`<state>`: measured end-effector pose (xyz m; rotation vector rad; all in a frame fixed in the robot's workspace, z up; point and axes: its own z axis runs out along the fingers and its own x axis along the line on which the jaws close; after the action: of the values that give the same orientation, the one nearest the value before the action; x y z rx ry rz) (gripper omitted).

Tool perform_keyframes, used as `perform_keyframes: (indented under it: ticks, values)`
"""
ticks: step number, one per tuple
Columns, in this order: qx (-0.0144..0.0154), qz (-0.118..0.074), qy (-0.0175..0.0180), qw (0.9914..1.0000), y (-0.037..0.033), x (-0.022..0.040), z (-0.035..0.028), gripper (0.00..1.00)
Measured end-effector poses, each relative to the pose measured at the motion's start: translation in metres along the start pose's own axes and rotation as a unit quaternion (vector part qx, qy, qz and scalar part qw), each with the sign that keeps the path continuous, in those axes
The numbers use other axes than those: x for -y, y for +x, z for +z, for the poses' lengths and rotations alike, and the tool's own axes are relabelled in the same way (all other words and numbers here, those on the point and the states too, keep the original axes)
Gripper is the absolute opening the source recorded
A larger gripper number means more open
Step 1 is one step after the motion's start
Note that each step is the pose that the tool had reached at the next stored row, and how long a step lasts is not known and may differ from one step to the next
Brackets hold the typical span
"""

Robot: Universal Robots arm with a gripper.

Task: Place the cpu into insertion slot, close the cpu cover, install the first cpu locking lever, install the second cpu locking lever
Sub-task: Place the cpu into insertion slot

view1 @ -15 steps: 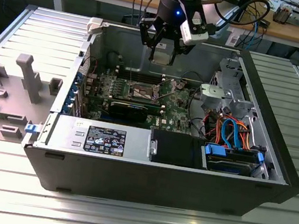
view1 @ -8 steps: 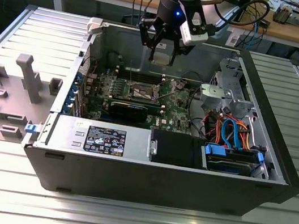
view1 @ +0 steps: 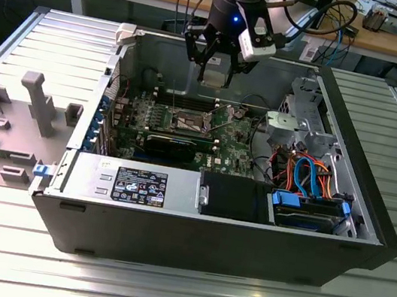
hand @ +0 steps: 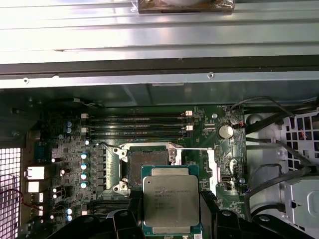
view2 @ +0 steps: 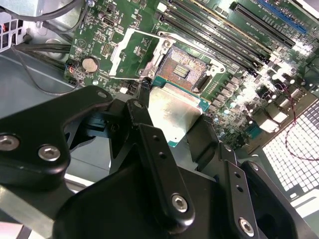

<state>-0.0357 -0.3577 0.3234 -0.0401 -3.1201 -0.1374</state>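
Observation:
My gripper hangs above the open computer case, shut on the cpu. The cpu is a flat square chip with a silver-grey top, held level between the black fingers. It hovers a little off to one side of the insertion slot, above the green board and apart from it. In the second wrist view the insertion slot lies bare, with its brownish contact field showing. The cpu cover, a silver frame with a window, is swung open beside the slot.
Long black memory slots run beside the socket. A metal drive cage, a bundle of coloured cables and a black shroud crowd the case on the exterior view's right. Grey fixtures stand on the table outside the case wall.

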Motion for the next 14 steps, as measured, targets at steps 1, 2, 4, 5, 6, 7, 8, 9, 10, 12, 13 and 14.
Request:
perform_keyframes:
  ticks: [1,2,4,5,6,7,8,9,10,12,13,14]
  values:
    - [0.0,0.0,-0.0001,1.0,0.0,0.0,0.0002,0.54]
    - [0.0,0.0,0.0,1.0,0.0,0.0,0.0004,0.54]
    - [0.0,0.0,0.0,1.0,0.0,0.0001,0.0008,0.54]
    - [0.0,0.0,0.0,1.0,0.0,0.0001,0.001,0.54]
    - [0.0001,0.0,-0.0001,1.0,0.0,0.0001,0.0017,0.54]
    - [0.0,0.0,0.0,1.0,0.0001,0.0002,0.0024,0.54]
    - [0.0,0.0,-0.0001,1.0,0.0002,0.0003,0.0028,0.54]
    - [0.0,0.0,0.0,1.0,0.0003,0.0003,0.0031,0.54]
    - [0.0,0.0,0.0,1.0,0.0002,0.0003,0.0034,0.54]
    - [0.0,0.0,0.0,1.0,0.0002,0.0004,0.004,0.54]
    - [0.0,0.0,0.0,1.0,0.0002,0.0004,0.0043,0.54]
    - [0.0,0.0,0.0,1.0,0.0002,0.0004,0.0046,0.54]
